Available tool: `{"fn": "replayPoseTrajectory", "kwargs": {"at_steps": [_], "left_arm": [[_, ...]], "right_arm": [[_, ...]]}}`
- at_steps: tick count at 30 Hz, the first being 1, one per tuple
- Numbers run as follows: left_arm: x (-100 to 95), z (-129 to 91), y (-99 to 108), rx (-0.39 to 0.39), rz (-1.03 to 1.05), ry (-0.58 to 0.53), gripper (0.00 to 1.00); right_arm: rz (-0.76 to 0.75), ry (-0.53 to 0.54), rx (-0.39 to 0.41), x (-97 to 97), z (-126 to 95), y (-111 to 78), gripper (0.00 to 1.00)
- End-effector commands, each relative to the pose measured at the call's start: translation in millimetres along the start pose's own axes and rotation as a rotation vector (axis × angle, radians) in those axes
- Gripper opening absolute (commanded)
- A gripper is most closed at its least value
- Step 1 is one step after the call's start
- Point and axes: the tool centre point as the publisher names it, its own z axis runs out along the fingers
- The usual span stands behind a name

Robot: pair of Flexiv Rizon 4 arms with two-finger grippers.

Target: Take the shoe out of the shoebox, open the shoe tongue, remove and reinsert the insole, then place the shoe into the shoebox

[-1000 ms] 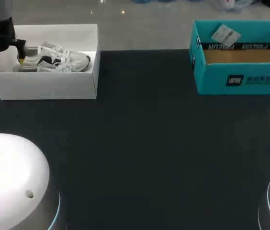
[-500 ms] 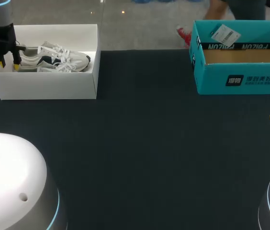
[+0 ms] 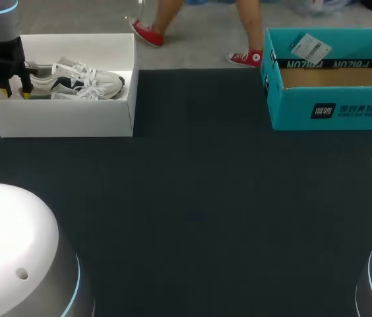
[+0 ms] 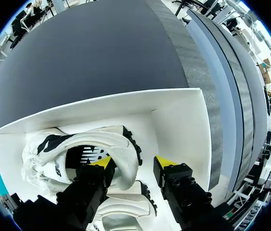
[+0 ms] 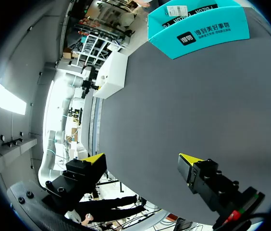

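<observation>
Currently | shoes (image 3: 74, 82): 2, white, lying side by side in white shoebox (image 3: 61, 119), far left of bench (image 3: 199, 198) | boxes: 2, teal box (image 3: 331, 109) far right | left jaws: spread astride one shoe's heel, the other shoe partly hidden beneath them | right jaws: spread, empty, mostly cut off in head view

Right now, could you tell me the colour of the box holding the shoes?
The shoebox is white, clearest in the head view.
</observation>
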Motion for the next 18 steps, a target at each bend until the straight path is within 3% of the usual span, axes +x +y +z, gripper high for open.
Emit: {"fn": "replayPoseTrajectory", "kwargs": {"at_steps": [1, 7, 13, 16, 18], "left_arm": [[0.9, 10.4, 7.7, 0.006, 0.001, -0.005, 0.56], [0.2, 22.3, 10.7, 0.011, 0.001, -0.011, 0.53], [-1.3, 31.8, 11.1, 0.025, 0.0, -0.012, 0.62], [-2.1, 36.9, 11.7, 0.037, -0.001, -0.014, 0.54], [-2.9, 39.2, 11.8, 0.046, 0.0, -0.017, 0.42]], "right_arm": [[0.0, -0.002, -0.002, 0.3, 0.3, -1.6, 1.0], [0.0, -0.002, -0.002, 0.3, 0.3, -1.6, 1.0], [0.0, -0.002, -0.002, 0.3, 0.3, -1.6, 1.0], [0.0, -0.002, -0.002, 0.3, 0.3, -1.6, 1.0], [0.0, -0.002, -0.002, 0.3, 0.3, -1.6, 1.0]]}}
